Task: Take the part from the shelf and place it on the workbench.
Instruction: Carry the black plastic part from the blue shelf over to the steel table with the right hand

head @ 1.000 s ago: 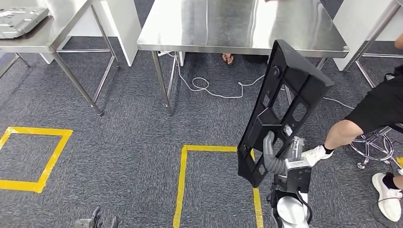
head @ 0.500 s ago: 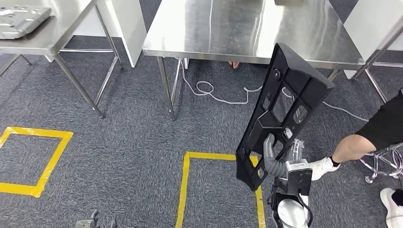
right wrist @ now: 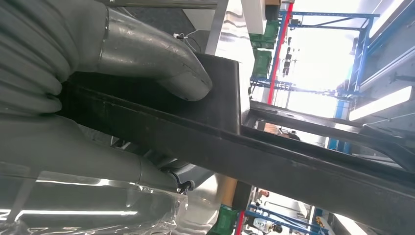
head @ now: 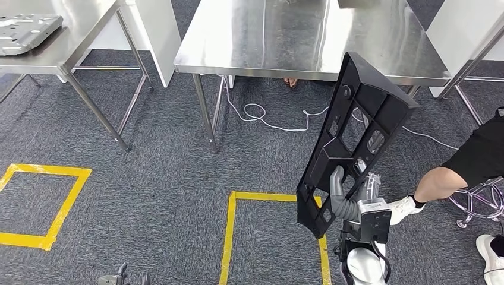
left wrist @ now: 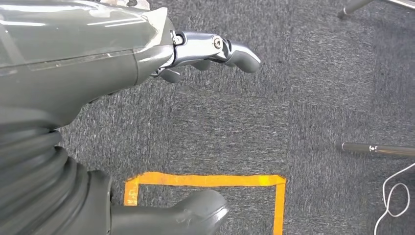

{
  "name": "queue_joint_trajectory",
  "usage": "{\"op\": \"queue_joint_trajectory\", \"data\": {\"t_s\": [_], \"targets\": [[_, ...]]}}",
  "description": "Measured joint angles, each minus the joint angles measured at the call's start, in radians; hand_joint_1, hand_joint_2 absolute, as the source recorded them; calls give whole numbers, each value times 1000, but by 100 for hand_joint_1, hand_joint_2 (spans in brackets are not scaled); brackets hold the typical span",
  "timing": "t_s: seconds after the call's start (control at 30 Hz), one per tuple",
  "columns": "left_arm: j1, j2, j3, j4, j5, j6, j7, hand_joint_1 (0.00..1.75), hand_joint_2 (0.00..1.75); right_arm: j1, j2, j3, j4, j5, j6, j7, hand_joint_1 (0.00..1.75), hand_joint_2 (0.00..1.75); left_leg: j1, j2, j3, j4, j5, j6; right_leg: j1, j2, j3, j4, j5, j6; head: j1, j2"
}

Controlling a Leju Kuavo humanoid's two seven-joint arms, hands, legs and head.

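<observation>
Currently mid-carry: part in right hand, workbench just ahead.

Your right hand (head: 343, 199) grips one long black part (head: 355, 139) near its lower end, fingers wrapped around a rib, thumb pressed on the face; part stands steeply tilted, its top edge overlapping the near edge of the steel workbench (head: 261, 35) in the head view, not resting on it; left hand (left wrist: 205, 51) hangs low over the carpet, fingers loosely apart, holding nothing; next move, as I judge it: step closer, raise and lay the part flat on the top; count: one black part, three steel tables, the left one (head: 77, 29) bearing one grey plate (head: 27, 25); two yellow tape squares (head: 229, 237) on the floor; one person seated right (head: 469, 154).
</observation>
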Motion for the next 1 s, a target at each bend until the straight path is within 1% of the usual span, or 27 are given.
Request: {"op": "queue_joint_trajectory", "data": {"t_s": [0.03,0.07,0.1,0.17,0.2,0.23,0.27,0.3,0.33,0.37,0.4,0.43,0.47,0.5,0.53,0.6,0.63,0.67,0.73,0.77,0.8,0.83,0.87,0.9,0.93,0.97,1.0], "targets": [[-1,0,0,0,0,3,0,0,175,-1,1,0,-1,0,1,1,175,175,2,3,8,-16,10,5,1,0,-3,1,1,3,0,0],[-3,-1,0,0,0,5,0,0,175,-2,2,0,-1,0,2,1,175,175,6,8,16,-33,21,9,4,0,-12,15,-6,4,1,0],[-4,-2,0,1,0,8,0,0,175,-5,3,0,-2,0,4,1,175,175,10,14,23,-48,30,10,6,0,-30,50,-22,2,3,0],[-4,-2,0,2,1,10,0,0,175,-8,3,0,0,0,9,2,175,175,15,26,26,-55,32,8,2,0,-88,167,-71,-2,5,0],[-4,-2,1,2,1,10,0,0,175,-9,3,1,1,1,11,3,175,175,16,32,26,-55,31,5,-1,0,-115,221,-88,-1,6,0],[-4,-2,0,3,1,10,0,0,175,-8,3,1,3,1,13,3,175,175,18,39,27,-55,29,2,-6,-1,-128,247,-93,5,6,0],[-4,-2,0,4,2,10,0,0,175,-8,3,1,4,2,14,3,175,175,20,46,28,-53,26,-2,-11,-3,-123,236,-83,14,6,0],[-4,-2,0,4,2,10,0,0,175,-9,3,1,5,2,15,3,175,175,23,53,31,-50,22,-9,-17,-10,-99,191,-60,26,6,0],[-4,-2,0,5,2,10,0,0,175,-10,3,1,5,2,15,3,175,175,27,60,33,-44,15,-18,-23,-27,-66,123,-36,39,7,0],[-4,-1,1,6,2,10,0,0,175,-12,4,1,6,2,15,3,175,175,27,67,34,-35,5,-28,-25,-41,-34,65,-17,45,9,0],[-5,0,1,6,2,10,0,0,175,-13,5,0,7,2,15,3,175,175,25,73,33,-26,-4,-37,-26,-48,-12,27,-8,43,9,0],[-5,1,1,7,2,10,0,0,175,-14,7,-1,7,2,15,4,175,175,24,79,32,-18,-11,-44,-25,-51,-2,10,-8,37,9,0],[-6,2,0,7,2,10,0,0,175,-14,8,-2,8,3,15,4,175,175,22,83,31,-13,-15,-47,-23,-40,-2,14,-11,27,8,0],[-6,2,0,7,2,10,0,0,175,-14,9,-3,8,3,15,5,175,175,24,88,32,-11,-17,-48,-24,-31,-5,17,-13,20,7,0],[-6,2,0,7,2,10,0,0,175,-14,9,-4,9,3,15,5,175,175,27,91,33,-9,-22,-51,-25,-23,-5,18,-14,17,6,0],[-11,1,0,8,2,10,0,0,175,-16,10,-4,8,3,15,5,175,175,34,70,16,33,-51,-57,-25,-7,-3,19,-16,11,5,0],[-13,1,0,8,2,10,0,0,175,-18,10,-4,8,3,15,4,175,175,36,55,-6,77,-74,-59,-24,1,-1,19,-17,8,4,0],[-14,1,0,8,2,10,0,0,175,-19,11,-4,8,3,15,4,175,175,37,39,-39,138,-100,-60,-21,8,0,19,-18,6,3,0],[-12,1,0,8,2,10,0,0,175,-20,13,-4,9,3,15,4,175,175,36,29,-114,260,-135,-55,-16,25,2,19,-19,4,2,0],[-10,1,0,9,2,10,0,0,175,-19,13,-4,9,3,15,4,175,175,35,27,-146,300,-136,-50,-12,34,3,19,-20,3,2,0],[-10,1,0,9,2,11,0,0,175,-19,13,-4,9,3,15,4,175,175,32,25,-164,310,-121,-43,-9,45,4,19,-20,2,2,0],[-9,1,0,9,2,11,0,0,175,-19,14,-4,9,3,15,4,175,175,28,21,-169,292,-92,-34,-7,55,6,19,-21,2,2,0],[-10,1,0,9,2,11,0,0,175,-19,14,-4,9,3,15,4,175,175,22,14,-158,244,-52,-24,-5,66,8,18,-21,2,2,0],[-10,2,0,9,2,11,0,0,175,-20,15,-4,9,3,15,4,175,175,16,-1,-138,181,-9,-12,-5,77,9,18,-21,1,2,0],[-10,3,0,9,2,11,0,0,175,-20,16,-4,9,3,15,4,175,175,11,-24,-115,119,22,-1,-5,87,9,17,-20,0,3,0],[-10,4,0,9,2,11,0,0,175,-20,17,-4,9,3,15,4,175,175,7,-43,-97,72,42,8,-6,97,8,17,-20,0,3,0],[-9,6,0,9,2,11,0,0,175,-20,18,-4,9,3,15,4,175,175,3,-56,-85,44,50,15,-9,107,7,16,-19,-1,2,0]]}}
